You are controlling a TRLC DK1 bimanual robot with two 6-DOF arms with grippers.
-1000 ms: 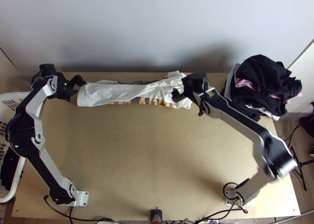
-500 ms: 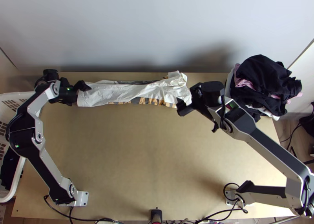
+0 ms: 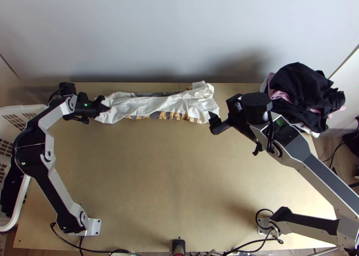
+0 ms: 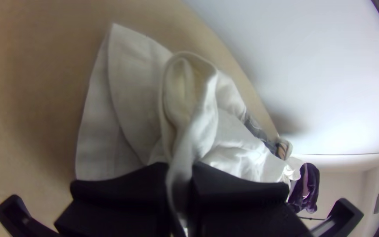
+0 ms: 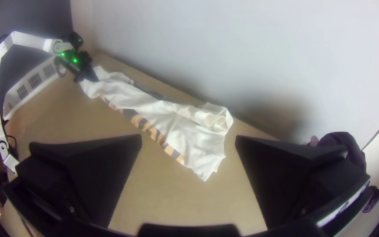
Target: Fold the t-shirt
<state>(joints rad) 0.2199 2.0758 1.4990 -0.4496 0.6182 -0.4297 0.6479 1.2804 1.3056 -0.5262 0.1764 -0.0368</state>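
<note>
Your left end effector (image 4: 180,175) is clenched on a pinched fold at the left end of the t-shirt (image 3: 157,105), a crumpled strip along the bench's (image 3: 170,180) far side. Expect light, limp cloth; move it next with your clenched left end effector. No legible writing.

No readable text or labels anywhere.
</note>
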